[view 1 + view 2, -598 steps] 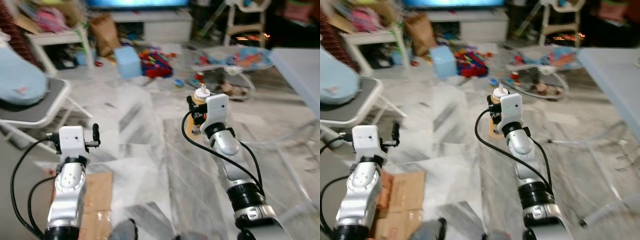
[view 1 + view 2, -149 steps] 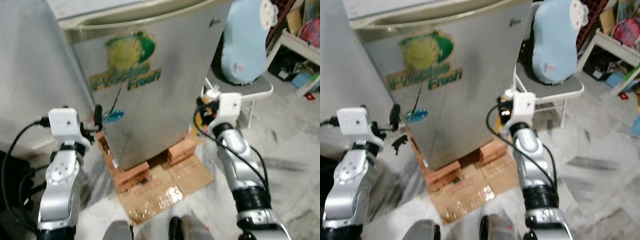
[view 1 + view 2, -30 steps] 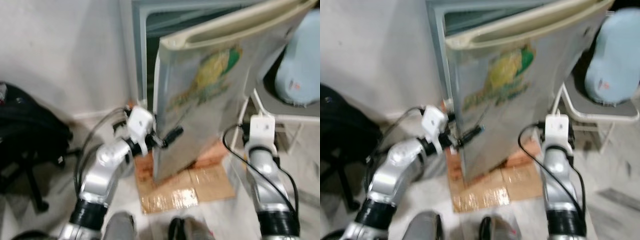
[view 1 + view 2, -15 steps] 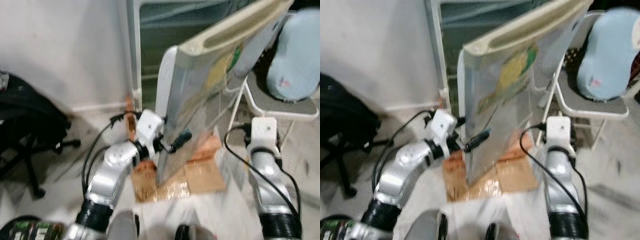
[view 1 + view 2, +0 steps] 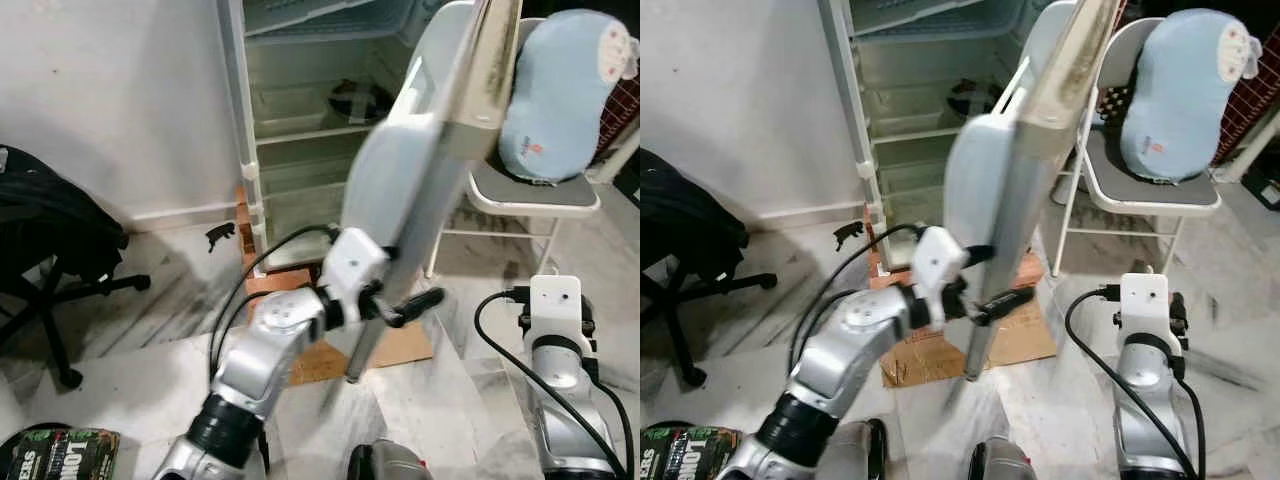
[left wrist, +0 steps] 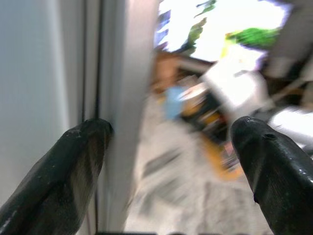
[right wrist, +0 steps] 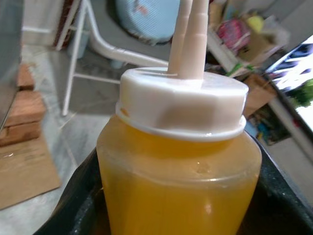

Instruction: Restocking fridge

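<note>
Left eye view: fridge (image 5: 300, 120) stands against the wall, raised on bricks with flattened cardboard (image 5: 400, 345) under it (likely to keep it off the wet floor, a judgement). Fridge door (image 5: 430, 170) is swung wide, edge-on to the camera, so the interior shelves show; they look mostly bare, one dark item on an upper shelf, too small to name.

Left end effector (image 5: 405, 305) sits at the door's lower free edge, fingers spread and straddling it: left wrist view has one finger (image 6: 68, 166) against the door's edge and the other well out on the far side, nothing clamped. Reads as pushing or hooking the door to hold it open so the other arm can load.

Folding chair (image 5: 530, 195) just beside the door carries a pale blue cushion (image 5: 555, 90). Black office chair (image 5: 50, 250) at the robot's left.

Right end effector (image 7: 161, 215) is held low at the robot's right, well apart from the fridge, clamped around a squeeze bottle (image 7: 178, 166) of yellow-orange sauce, white nozzle cap up (kept upright, presumably so nothing leaks). Bottle not yet in the fridge.

Writing: no legible label on the bottle; a dark green packet (image 5: 60, 472) on the floor has lettering, cropped and unreadable.
</note>
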Motion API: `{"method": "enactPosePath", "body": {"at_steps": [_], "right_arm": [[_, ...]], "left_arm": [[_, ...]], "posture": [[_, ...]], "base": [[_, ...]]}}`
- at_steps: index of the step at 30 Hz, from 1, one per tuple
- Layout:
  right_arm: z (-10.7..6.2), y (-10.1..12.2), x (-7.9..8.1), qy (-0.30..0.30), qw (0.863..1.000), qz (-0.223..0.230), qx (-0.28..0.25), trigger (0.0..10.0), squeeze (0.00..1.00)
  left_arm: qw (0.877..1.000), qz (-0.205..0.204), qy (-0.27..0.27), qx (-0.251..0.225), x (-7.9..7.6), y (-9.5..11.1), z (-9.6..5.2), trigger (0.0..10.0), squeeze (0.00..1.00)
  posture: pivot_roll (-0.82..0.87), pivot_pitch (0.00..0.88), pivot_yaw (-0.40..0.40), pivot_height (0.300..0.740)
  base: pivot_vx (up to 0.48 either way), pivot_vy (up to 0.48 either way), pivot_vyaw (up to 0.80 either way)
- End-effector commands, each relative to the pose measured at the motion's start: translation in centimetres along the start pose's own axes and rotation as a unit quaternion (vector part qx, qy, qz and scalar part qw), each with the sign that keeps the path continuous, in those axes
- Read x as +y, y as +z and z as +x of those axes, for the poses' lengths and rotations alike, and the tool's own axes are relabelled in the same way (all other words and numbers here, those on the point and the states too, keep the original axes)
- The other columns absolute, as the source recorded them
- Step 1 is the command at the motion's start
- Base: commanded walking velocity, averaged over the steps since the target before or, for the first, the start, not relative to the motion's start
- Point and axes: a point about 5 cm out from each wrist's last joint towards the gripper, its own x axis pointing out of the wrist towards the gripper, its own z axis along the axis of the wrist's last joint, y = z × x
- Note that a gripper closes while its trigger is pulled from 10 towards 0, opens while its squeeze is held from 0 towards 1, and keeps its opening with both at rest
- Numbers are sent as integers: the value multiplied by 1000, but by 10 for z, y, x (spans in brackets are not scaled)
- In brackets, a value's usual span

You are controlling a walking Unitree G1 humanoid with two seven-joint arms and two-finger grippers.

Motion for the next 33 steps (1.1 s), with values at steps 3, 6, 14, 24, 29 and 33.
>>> {"method": "enactPosePath", "body": {"at_steps": [3, 6, 14, 24, 29, 33], "right_arm": [[-7, 0, -8, -12, 1000, -8, 2, 10000, 0], [-11, -3, -9, -17, 1000, -1, 10, 10000, 0], [-11, 0, -5, -22, 1000, 7, 14, 10000, 0], [3, 15, 7, -17, 1000, 23, 0, 10000, 0], [14, 26, 17, -5, 999, 40, -12, 10000, 0], [22, 51, 35, 64, 992, 84, -64, 10000, 0]], "left_arm": [[996, -4, -94, 4, -23, 4, 18, 10000, 0], [994, 8, -106, 4, -24, 7, 28, 10000, 0], [996, 30, 61, -56, 16, 19, 3, 10000, 0], [901, 32, 426, -77, 77, 11, -109, 10000, 0], [834, 46, 547, -62, 76, 2, -158, 10000, 0], [807, 41, 588, -47, 73, -11, -180, 10000, 0]], "posture": [[-19, 99, -60, 740], [-41, 103, -45, 740], [-41, 102, -39, 740], [15, 105, -61, 740], [36, 106, -73, 740], [52, 102, -89, 740]], "base": [[0, 0, 0], [0, 0, 0], [0, 0, 0], [0, 0, 0], [0, 0, 0], [0, 0, 0]]}}
